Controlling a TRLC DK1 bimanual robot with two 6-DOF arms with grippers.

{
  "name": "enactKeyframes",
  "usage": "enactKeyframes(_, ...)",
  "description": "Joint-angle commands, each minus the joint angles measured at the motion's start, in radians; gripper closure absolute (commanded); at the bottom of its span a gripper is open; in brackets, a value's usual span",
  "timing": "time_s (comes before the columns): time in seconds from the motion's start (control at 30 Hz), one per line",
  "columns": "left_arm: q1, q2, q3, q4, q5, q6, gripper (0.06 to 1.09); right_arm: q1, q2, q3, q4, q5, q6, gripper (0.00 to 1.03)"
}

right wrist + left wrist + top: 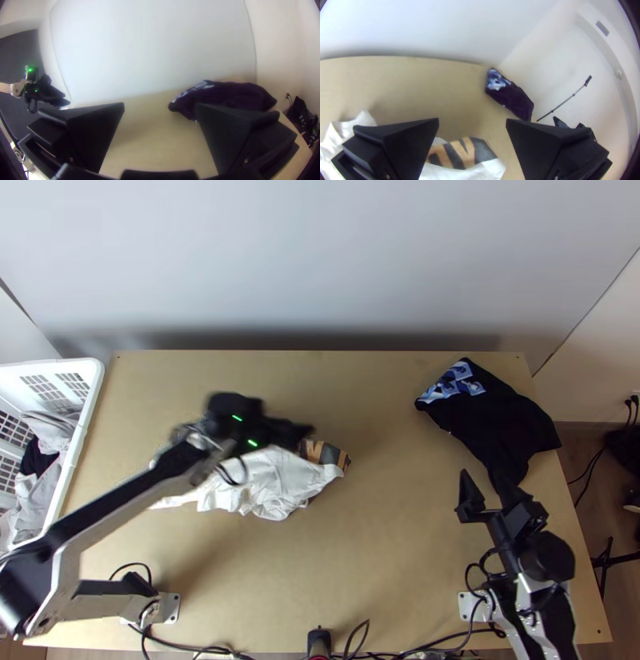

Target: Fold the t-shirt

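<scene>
In the top view, can make out the left tool point(290, 430) over the white t-shirt point(264, 484), blurred there but clearly spread wide in the left wrist view. Can't tell about any touch between fingers and cloth. Below that tool, see the t-shirt bunched and wrinkled on the bench point(384, 556), far from flat, with a tan-and-black striped patch point(326, 454) just beyond the fingertips in the top view. In the left wrist view, find that same patch low between the two fingers, beside a white edge of cloth.

Well apart from the left tool, near the bench's right side, notice the right tool point(482, 479), likewise spread, with a bare stretch of bench between its fingers in the right wrist view. Just past it, toward the wall point(320, 260), spot a dark garment point(500, 420) with a blue-and-white print point(454, 382) at its far corner. Can't count its layers.

Out to the left of the left tool, see a white basket point(82, 448) with grey and black clothes point(48, 436) inside.
</scene>
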Motion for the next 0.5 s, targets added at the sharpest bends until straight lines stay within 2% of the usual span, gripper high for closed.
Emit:
enactKeyframes(0.0,0.274,-0.169,0.025,-0.163,-0.025,0.093,0.1,0.11,0.237,0.247,-0.058,-0.106,-0.009,0.05)
enactKeyframes(0.1,0.401,-0.215,0.0,-0.226,-0.044,0.119,0.1,0.207,0.455,0.423,-0.209,-0.115,-0.017,0.05)
enactKeyframes(0.2,0.53,-0.28,-0.064,-0.266,-0.047,0.142,0.1,0.236,0.66,0.603,-0.314,-0.14,-0.012,0.05)
enactKeyframes(0.3,0.648,-0.357,-0.136,-0.315,-0.047,0.188,0.1,0.251,0.827,0.754,-0.342,-0.132,0.023,0.05)
enactKeyframes(0.33,0.685,-0.384,-0.159,-0.332,-0.047,0.214,0.1,0.276,0.876,0.79,-0.347,-0.112,0.04,0.05)
enactKeyframes(0.4,0.769,-0.439,-0.194,-0.361,-0.047,0.243,0.1,0.395,0.938,0.834,-0.334,0.014,0.04,0.05)
enactKeyframes(0.43,0.794,-0.472,-0.211,-0.383,-0.047,0.269,0.1,0.46,0.968,0.842,-0.324,0.075,-0.009,0.05)
enactKeyframes(0.47,0.82,-0.508,-0.227,-0.398,-0.047,0.288,0.1,0.509,1.001,0.857,-0.33,0.078,-0.118,0.05)
